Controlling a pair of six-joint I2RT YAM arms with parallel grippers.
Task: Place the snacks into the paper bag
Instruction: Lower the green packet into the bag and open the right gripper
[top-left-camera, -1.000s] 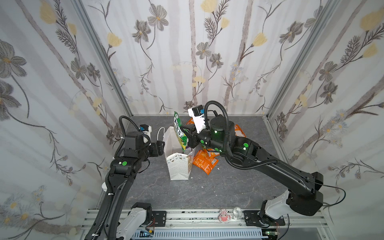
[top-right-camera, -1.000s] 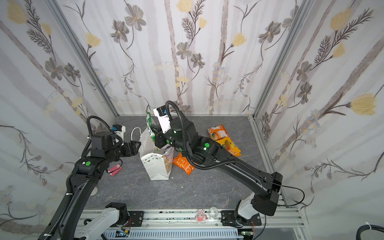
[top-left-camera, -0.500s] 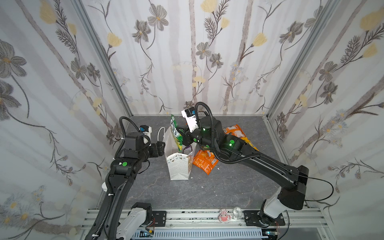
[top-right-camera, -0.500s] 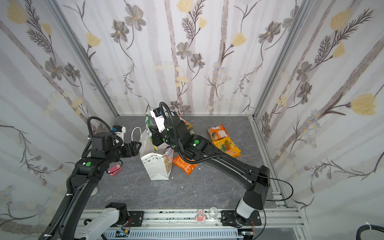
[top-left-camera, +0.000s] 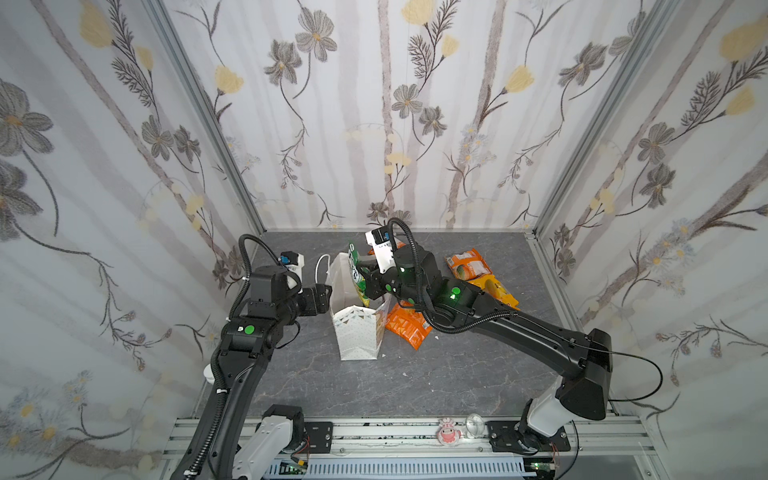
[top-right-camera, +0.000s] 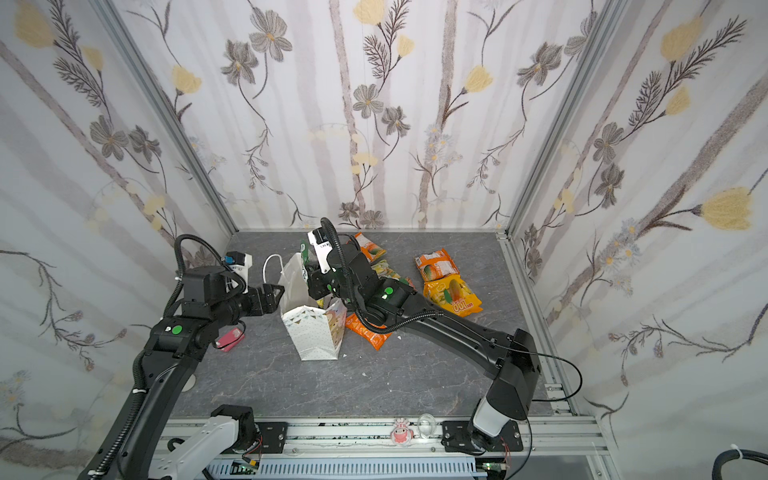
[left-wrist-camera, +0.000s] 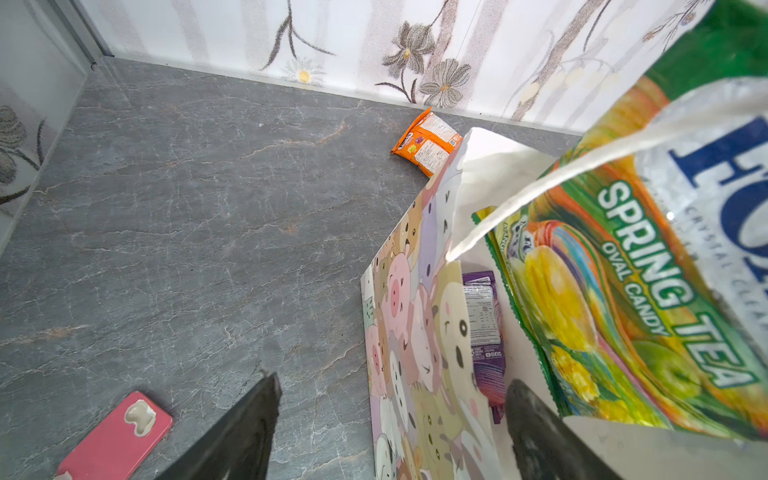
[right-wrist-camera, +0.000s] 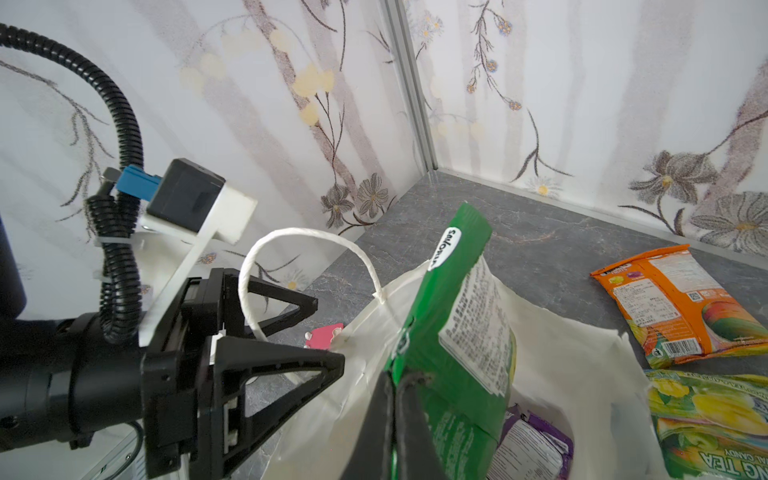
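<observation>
Pinching a green packet (left-wrist-camera: 623, 291) reading SPRING TEA OVAL CANDY, my right gripper (right-wrist-camera: 397, 386) dangles it in the paper bag's (top-left-camera: 357, 336) mouth; my left gripper (left-wrist-camera: 392, 382) gapes astride the bag wall, perhaps brushing it. A purple packet (left-wrist-camera: 484, 332) lies inside. Beyond, orange packets (top-right-camera: 436, 266) dot the grey marbled tabletop (top-left-camera: 415, 382), floral-papered walls (top-left-camera: 374, 124) behind.

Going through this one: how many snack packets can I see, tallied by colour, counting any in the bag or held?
orange packet: 3
yellow packet: 1
green packet: 2
purple packet, inside the paper bag: 1
Total: 7 in view; any hidden deeper in the bag or under the arm are not counted.
</observation>
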